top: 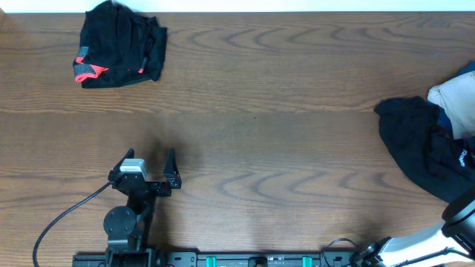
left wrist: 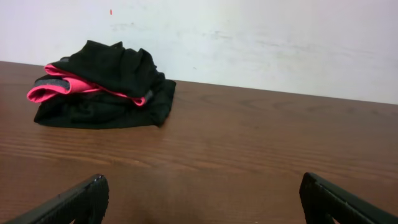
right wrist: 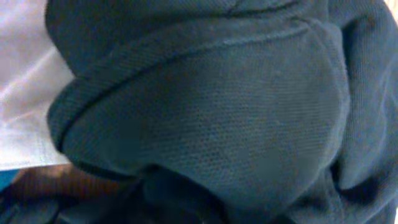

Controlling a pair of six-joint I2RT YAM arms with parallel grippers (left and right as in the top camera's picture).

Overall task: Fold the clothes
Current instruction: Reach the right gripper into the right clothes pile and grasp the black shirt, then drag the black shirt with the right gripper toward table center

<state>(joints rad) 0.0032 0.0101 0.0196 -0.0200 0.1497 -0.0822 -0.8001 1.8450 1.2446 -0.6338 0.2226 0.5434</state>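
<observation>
A bundled pile of black clothes with coral-red trim [top: 119, 44] lies at the table's far left; in the left wrist view this pile [left wrist: 106, 87] sits ahead and to the left. My left gripper [top: 150, 158] [left wrist: 202, 186] stands open over bare wood, well short of it, with nothing between its fingers. A long black garment [top: 419, 144] with a small white logo [top: 462, 157] is crumpled at the right edge. Dark knit fabric [right wrist: 205, 106] fills the right wrist view and hides the right jaws. My right arm [top: 415, 245] reaches in from the bottom right.
A beige cloth [top: 454, 100] with a bit of blue lies against the black garment at the right edge. A white wall [left wrist: 249, 37] stands behind the table's far edge. A black cable [top: 67, 219] trails from the left arm's wrist.
</observation>
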